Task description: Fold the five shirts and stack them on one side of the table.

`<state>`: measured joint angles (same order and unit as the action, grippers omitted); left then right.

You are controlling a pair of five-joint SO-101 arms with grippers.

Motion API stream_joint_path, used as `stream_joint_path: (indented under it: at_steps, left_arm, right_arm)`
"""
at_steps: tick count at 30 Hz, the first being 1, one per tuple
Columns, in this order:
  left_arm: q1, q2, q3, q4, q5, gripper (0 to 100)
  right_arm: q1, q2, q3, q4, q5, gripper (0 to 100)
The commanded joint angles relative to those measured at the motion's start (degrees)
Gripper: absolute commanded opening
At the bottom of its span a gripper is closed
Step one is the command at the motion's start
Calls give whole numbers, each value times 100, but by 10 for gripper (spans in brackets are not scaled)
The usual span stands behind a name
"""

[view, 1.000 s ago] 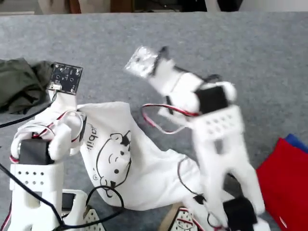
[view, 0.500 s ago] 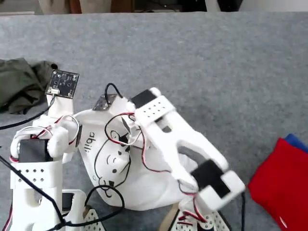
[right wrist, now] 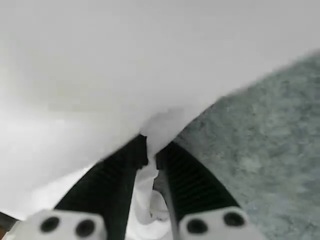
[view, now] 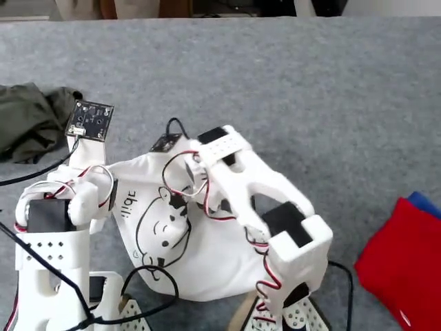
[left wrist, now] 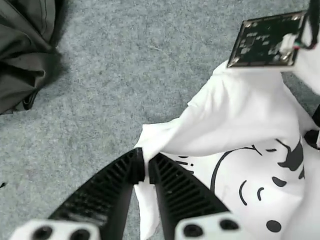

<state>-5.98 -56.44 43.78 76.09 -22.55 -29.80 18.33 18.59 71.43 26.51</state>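
White cotton takes up the near middle of the grey table [view: 310,83]: the white shirt [view: 207,255] lies crumpled, around 6 to 7 o'clock from the table's centre in the high view, its black cartoon print facing up. Both arms lean over it from the near edge.

The left gripper [left wrist: 145,167] has its black ribbed jaws drawn narrow, nearly together, with a fold of the white shirt [left wrist: 240,130] at its edge pinched between them; this is the shirt's 9 o'clock side. Past that fold, a dark circuit board [left wrist: 267,40] sits above the cloth at the shirt's far edge.

The right gripper [right wrist: 151,147] is likewise closed down tight, a bunched nub of the white shirt [right wrist: 150,60] caught between its jaws, with grey table showing just beside the cloth. In the high view that arm is bent low across the shirt's middle, red and black wires looping over the print.

An olive shirt [view: 27,121] lies heaped at the table's 9 o'clock edge, well apart from the white one. A red shirt [view: 403,258] rests at about 4 o'clock, with a blue shirt [view: 422,201] peeking from under its far corner.
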Motion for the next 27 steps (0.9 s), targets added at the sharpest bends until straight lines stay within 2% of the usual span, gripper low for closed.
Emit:
stream_joint_path:
  at_steps: [1,9,14,18,23,27]
  left_arm:
    - [0,-57,185,-387,-18,19]
    - [35,-40,1116,-1705,-9,19]
    - [334,171,1486,-2268,-9,19]
    - [624,954,1292,-2295,0,19]
    - [607,2246,659,-2207,-18,19]
    - [633,2985,132,-1468,-255,19]
  right_arm:
    - [813,-312,-13,53,88,5]
    - [2158,-1745,-13,132,246,5]
    - [2519,-2202,224,141,466,5]
    - [2607,-2360,602,202,571,5]
    - [2659,-2580,998,967,1116,5]
    - [2527,-2949,1508,1108,1363,5]
